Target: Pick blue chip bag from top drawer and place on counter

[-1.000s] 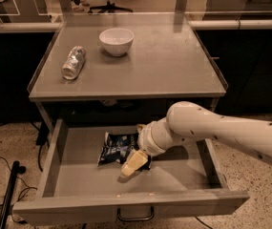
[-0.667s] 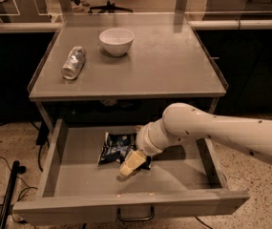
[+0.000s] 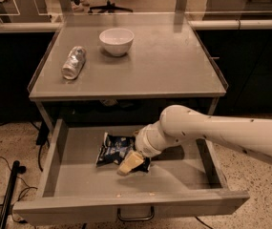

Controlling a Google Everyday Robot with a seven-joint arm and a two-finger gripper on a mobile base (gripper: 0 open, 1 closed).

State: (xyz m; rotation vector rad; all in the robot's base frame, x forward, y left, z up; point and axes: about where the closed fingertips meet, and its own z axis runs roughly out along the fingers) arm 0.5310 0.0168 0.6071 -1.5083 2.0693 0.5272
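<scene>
The top drawer (image 3: 78, 187) is pulled fully open below the counter (image 3: 173, 66). The blue chip bag (image 3: 112, 149), dark navy with white lettering, lies on the drawer floor left of centre. My white arm reaches in from the right, and the gripper (image 3: 128, 164) is down inside the drawer at the bag's right front edge, with its cream-coloured fingers (image 3: 131, 161) over the bag. The bag's right part is hidden under the gripper and wrist.
On the counter stand a white bowl (image 3: 116, 40) at the back centre and a silvery foil-wrapped cylinder (image 3: 73, 62) lying at the left. The drawer front has a thin wire handle (image 3: 135, 214). A dark pole (image 3: 9, 194) and cables lie on the floor at the left.
The gripper has shifted slightly left toward the bag. The bag has shifted slightly; the bowl and cylinder have not moved.
</scene>
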